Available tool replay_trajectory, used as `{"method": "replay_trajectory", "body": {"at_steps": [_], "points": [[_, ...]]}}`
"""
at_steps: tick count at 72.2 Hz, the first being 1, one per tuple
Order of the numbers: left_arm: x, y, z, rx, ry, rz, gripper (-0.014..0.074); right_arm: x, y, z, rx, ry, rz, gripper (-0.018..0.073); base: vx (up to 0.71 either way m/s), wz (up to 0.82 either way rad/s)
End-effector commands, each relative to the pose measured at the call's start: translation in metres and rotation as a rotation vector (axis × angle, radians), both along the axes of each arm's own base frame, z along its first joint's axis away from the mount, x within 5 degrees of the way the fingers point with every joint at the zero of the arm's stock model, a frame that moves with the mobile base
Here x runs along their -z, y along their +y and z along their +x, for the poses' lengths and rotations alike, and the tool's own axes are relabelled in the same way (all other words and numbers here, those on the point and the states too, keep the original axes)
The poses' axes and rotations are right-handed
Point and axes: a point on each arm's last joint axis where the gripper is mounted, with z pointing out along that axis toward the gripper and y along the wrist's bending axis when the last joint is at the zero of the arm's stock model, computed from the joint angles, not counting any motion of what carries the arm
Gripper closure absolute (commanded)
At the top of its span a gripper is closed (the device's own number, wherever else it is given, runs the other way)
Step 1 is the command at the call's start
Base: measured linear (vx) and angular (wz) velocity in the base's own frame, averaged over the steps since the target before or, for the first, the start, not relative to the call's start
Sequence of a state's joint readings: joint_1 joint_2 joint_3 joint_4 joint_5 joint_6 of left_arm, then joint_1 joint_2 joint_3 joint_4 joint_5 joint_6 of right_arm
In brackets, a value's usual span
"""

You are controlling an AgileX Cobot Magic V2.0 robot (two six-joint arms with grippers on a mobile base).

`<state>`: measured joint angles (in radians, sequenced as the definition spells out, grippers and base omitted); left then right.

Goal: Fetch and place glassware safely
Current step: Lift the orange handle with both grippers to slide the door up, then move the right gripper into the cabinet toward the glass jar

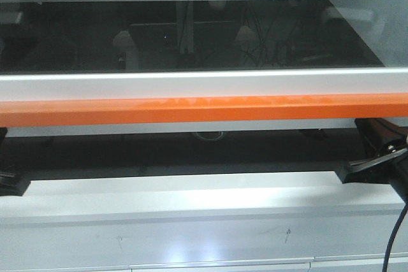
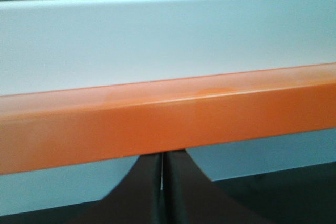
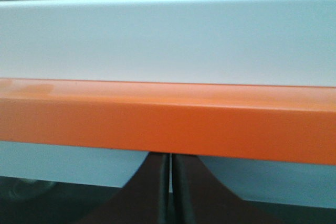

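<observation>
Glassware not seen in any view; judged hidden behind sash. Left claw [image 2: 161,190] and right claw [image 3: 170,192] pinched closed, nothing held, set just below orange bar [image 1: 204,109] of glass sash [image 1: 191,36]. Risk: bar slipped off narrow tips if raised unevenly, sash dropped.

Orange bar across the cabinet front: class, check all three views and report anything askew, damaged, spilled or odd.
Nothing stands out. The orange bar runs straight and unbroken, showing only glare. The white ledge below shows no spill. The left gripper and right gripper sit closed beneath the bar.
</observation>
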<state>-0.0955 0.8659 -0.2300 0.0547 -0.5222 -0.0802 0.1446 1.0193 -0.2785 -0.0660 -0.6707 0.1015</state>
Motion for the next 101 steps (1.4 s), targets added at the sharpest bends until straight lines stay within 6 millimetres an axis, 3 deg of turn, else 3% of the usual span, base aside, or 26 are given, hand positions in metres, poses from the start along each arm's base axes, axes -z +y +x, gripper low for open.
{"method": "replay_trajectory", "body": {"at_steps": [1, 14, 29, 43, 60, 78, 87, 94, 101], "points": [[-0.051, 0.000, -0.007, 0.013, -0.350, -0.063, 0.0603, -0.050, 0.000, -0.004, -0.015, -0.305, 0.063, 0.0560, 0.00, 0.00], [-0.061, 0.001, -0.011, 0.008, -0.333, -0.059, 0.0603, -0.066, 0.003, -0.009, -0.040, -0.324, 0.021, 0.0560, 0.00, 0.00], [-0.073, 0.002, -0.020, 0.003, -0.297, -0.065, 0.0603, -0.065, 0.002, -0.017, -0.040, -0.245, -0.018, 0.0560, 0.00, 0.00], [-0.072, 0.003, -0.040, 0.004, -0.234, -0.017, 0.0603, -0.067, 0.001, -0.035, -0.056, -0.184, -0.067, 0.0560, 0.00, 0.00], [-0.070, 0.009, -0.071, -0.020, -0.173, -0.006, 0.0603, -0.072, -0.004, -0.063, -0.054, -0.145, -0.007, 0.0560, 0.00, 0.00], [-0.061, 0.013, -0.099, -0.043, -0.107, 0.004, 0.0603, -0.046, -0.006, -0.089, -0.079, -0.143, 0.001, 0.0560, 0.00, 0.00], [-0.045, 0.014, -0.105, -0.048, -0.067, 0.010, 0.0603, -0.026, -0.006, -0.093, -0.086, -0.106, 0.028, 0.0560, 0.00, 0.00], [-0.026, 0.014, -0.107, -0.040, -0.037, -0.027, 0.0603, -0.027, -0.005, -0.094, -0.092, -0.116, 0.025, 0.0560, 0.00, 0.00], [-0.026, 0.014, -0.109, -0.036, -0.069, -0.040, 0.0603, -0.023, -0.007, -0.093, -0.070, -0.079, 0.013, 0.0560, 0.00, 0.00]]}}
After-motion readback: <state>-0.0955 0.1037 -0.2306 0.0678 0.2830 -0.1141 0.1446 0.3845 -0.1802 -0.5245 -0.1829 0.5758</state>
